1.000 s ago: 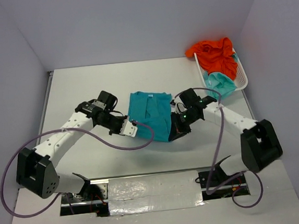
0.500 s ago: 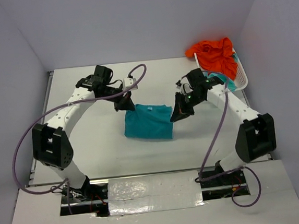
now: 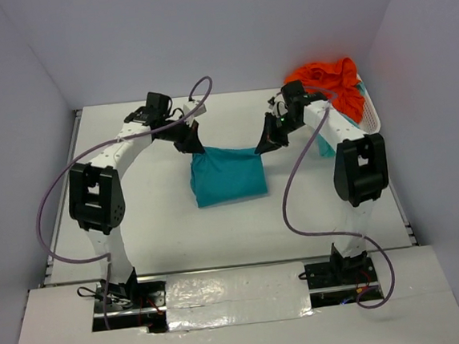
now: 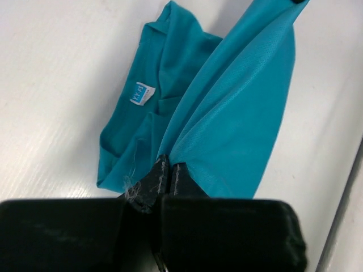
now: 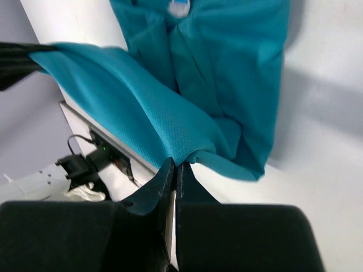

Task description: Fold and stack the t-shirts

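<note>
The white desk [image 3: 138, 228] is bare along its near side, just past the two arm bases. At its middle lies a teal blue short-sleeved cloth t-shirt [image 3: 229, 180], now a compact, roughly square bundle.

A second ago both grippers were already raised at the near edge of this shirt. They have since carried that edge away, towards the far side. The left gripper [image 3: 197, 147] is clenched on the cloth at the bundle's far left. The right gripper [image 3: 264, 146] is clenched on it at the far right. The lifted edge stretches between them, raised off the desk. I judge this to be a later fold, near half over far half, carried across but not yet laid down or released.

Further back on the right, a bright orange cloth t-shirt [image 3: 330, 83] sits heaped in a white plastic mesh basket [image 3: 374, 119], not yet folded.

From above, the pinch itself can be seen at both corners. The left wrist view shows it plainly: the black fingers of the left gripper [image 4: 168, 170] are shut on a corner of taut cloth. Below lies the collar with its small white label [image 4: 142, 93]. The right wrist view shows the right gripper [image 5: 174, 167] shut on its corner. From there the cloth runs as a sagging band towards the other arm.
</note>
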Robot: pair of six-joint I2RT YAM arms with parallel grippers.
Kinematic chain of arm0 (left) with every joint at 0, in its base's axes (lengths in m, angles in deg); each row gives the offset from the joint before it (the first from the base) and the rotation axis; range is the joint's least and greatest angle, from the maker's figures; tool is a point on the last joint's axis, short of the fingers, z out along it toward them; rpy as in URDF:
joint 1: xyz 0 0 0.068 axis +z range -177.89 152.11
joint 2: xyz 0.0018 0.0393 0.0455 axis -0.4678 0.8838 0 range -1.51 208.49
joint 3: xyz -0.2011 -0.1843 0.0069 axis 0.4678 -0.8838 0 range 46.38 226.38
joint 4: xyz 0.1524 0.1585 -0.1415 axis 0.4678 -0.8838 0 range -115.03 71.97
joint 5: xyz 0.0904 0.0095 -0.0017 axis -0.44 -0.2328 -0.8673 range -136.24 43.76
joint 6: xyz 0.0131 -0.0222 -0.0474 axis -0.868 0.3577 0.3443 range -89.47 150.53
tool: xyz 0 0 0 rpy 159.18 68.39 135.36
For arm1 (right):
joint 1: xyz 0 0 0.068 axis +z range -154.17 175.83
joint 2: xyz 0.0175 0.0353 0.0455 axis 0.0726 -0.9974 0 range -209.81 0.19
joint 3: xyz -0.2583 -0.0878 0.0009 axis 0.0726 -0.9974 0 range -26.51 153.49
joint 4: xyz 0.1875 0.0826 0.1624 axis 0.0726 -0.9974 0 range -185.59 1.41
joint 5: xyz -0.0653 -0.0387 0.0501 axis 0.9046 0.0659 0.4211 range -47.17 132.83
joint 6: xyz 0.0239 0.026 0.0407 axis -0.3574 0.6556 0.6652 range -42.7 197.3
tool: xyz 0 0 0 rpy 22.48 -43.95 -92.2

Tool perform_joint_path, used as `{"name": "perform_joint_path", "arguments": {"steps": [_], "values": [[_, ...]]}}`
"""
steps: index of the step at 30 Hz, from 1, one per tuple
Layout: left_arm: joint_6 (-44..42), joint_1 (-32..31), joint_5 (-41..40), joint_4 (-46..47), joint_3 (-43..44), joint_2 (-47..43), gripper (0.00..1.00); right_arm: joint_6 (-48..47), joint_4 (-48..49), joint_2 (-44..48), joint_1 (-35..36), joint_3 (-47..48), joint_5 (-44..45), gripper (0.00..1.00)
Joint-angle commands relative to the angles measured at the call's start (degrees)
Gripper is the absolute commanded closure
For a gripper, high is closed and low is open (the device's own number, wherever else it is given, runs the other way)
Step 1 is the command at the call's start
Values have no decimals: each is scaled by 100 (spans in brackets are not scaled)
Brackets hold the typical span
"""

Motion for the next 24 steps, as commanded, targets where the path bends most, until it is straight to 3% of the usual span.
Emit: {"name": "perform_joint_path", "arguments": {"steps": [1,4,5,7,9,11,12,13,15,17,20,21,24], "values": [[333,156,-209,288,162,241,100,182,258,-488,-72,612,104,100],[491,226,-305,578,144,443,100,455,591,-822,-81,841,113,96],[527,270,-341,623,162,505,100,516,705,-962,-81,955,113,77],[545,314,-428,728,232,707,100,684,952,-1104,-107,1140,297,55],[562,358,-508,860,232,873,95,728,1249,-1280,-125,1377,438,50],[545,410,-578,966,258,997,82,606,1304,-1394,-116,1648,631,47],[519,419,-604,940,302,1093,77,535,1330,-1412,-116,1729,658,46],[536,463,-787,948,311,1138,62,395,1330,-1351,-99,1799,719,46],[545,533,-999,1001,285,1173,49,228,1479,-1184,-37,1669,790,47],[536,639,-1245,1220,328,1173,40,-18,1681,-834,77,1223,904,54],[474,674,-1324,1465,556,1226,18,-55,2129,-490,366,571,1071,62],[544,674,-1473,1423,923,1348,14,-11,2417,-454,524,439,1028,65],[694,683,-1895,1064,1803,1542,15,261,2736,-568,727,341,992,83]]}}
